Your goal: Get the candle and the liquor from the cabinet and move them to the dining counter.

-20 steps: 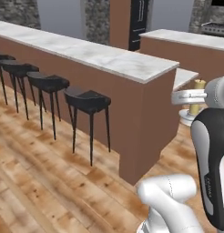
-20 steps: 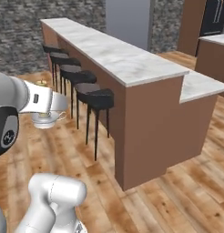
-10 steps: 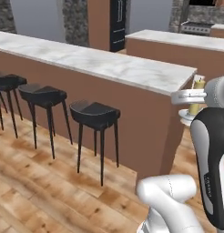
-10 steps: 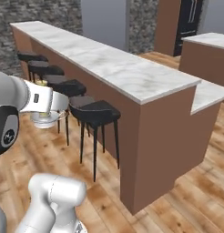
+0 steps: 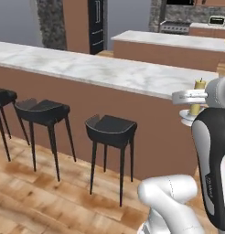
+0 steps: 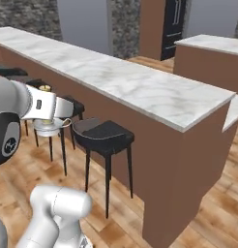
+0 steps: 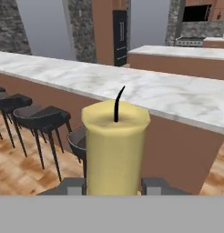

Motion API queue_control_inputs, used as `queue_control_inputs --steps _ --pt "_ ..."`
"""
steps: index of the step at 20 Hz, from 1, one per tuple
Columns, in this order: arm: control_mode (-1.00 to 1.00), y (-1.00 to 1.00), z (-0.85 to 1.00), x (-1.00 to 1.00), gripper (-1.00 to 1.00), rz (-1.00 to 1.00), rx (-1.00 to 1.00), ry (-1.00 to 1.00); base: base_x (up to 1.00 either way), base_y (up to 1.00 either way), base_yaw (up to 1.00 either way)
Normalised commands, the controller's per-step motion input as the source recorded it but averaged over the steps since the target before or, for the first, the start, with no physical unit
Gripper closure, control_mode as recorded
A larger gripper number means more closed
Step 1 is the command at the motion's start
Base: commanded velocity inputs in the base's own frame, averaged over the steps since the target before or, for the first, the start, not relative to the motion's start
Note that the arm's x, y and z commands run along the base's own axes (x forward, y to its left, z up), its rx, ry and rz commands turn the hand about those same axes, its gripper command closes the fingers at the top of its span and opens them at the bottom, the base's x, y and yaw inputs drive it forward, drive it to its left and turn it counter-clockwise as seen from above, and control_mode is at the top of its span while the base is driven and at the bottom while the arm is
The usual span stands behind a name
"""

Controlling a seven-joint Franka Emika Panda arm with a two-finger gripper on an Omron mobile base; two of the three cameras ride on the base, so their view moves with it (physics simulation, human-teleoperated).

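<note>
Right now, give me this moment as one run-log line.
gripper: shut on candle, carried upright | dining counter: ahead, top bare where seen | stools: along counter front | candle: not yet on counter

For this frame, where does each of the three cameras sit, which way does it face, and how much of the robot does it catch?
Left base view: behind the arm to its left, looking forward and down at the dining counter and black stools; the white arm rises at lower right, the claw shut on the candle.
Right base view: behind to the right, facing the same counter; arm at lower left, claw beside it.
Hand view: on the hand, looking along the claw past the candle toward the counter; finger tips at the bottom.
Shared: counter, stools, candle.
</note>
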Motion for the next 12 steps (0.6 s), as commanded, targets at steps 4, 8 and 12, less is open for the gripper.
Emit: queue_control_inputs --steps 4,8,12 --pt "1.0 0.0 0.0 0.0 1.0 0.0 0.0 0.0 0.65 1.0 -0.32" --pt "1.0 0.0 0.0 0.0 1.0 0.0 0.0 0.0 0.56 1.0 -0.32" --pt "1.0 0.0 0.0 0.0 1.0 0.0 0.0 0.0 0.44 1.0 -0.38"
